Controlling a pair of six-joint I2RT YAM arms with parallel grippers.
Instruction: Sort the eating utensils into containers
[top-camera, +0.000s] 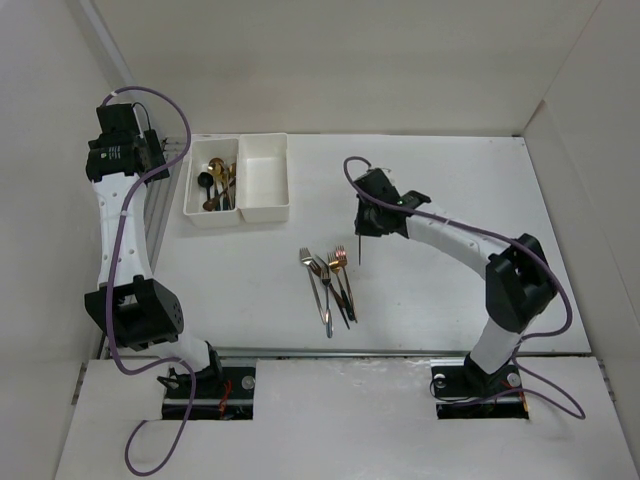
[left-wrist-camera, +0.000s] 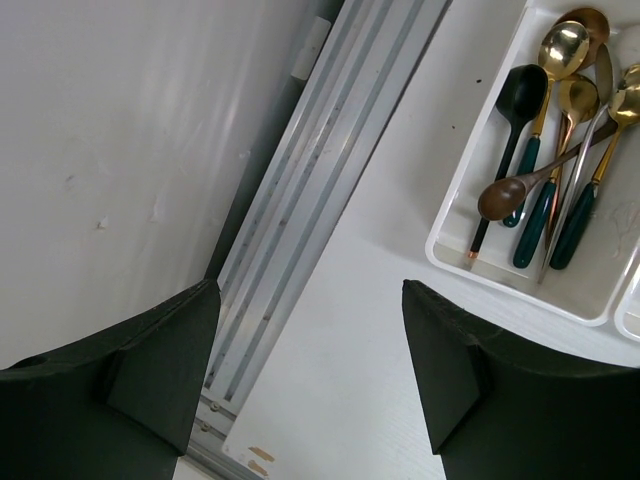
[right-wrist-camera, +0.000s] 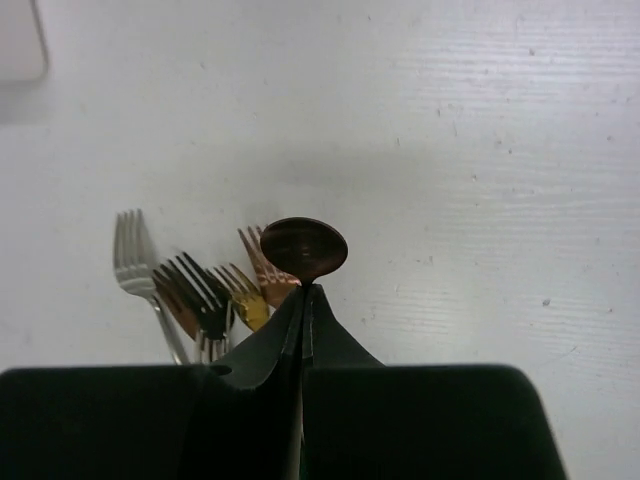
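The containers are two joined white bins: the left one holds several spoons, the right one is bare inside. Several forks lie bunched mid-table. My right gripper hovers just above and right of them, shut on a copper spoon whose bowl sticks out past the fingertips; its dark handle hangs down. In the right wrist view the right gripper has silver, black, gold and copper forks beneath it. My left gripper is open and holds nothing, left of the spoon bin.
An aluminium rail runs along the table's left edge beside a white wall. Walls enclose the table at the back and right. The left arm stands tall along the left side.
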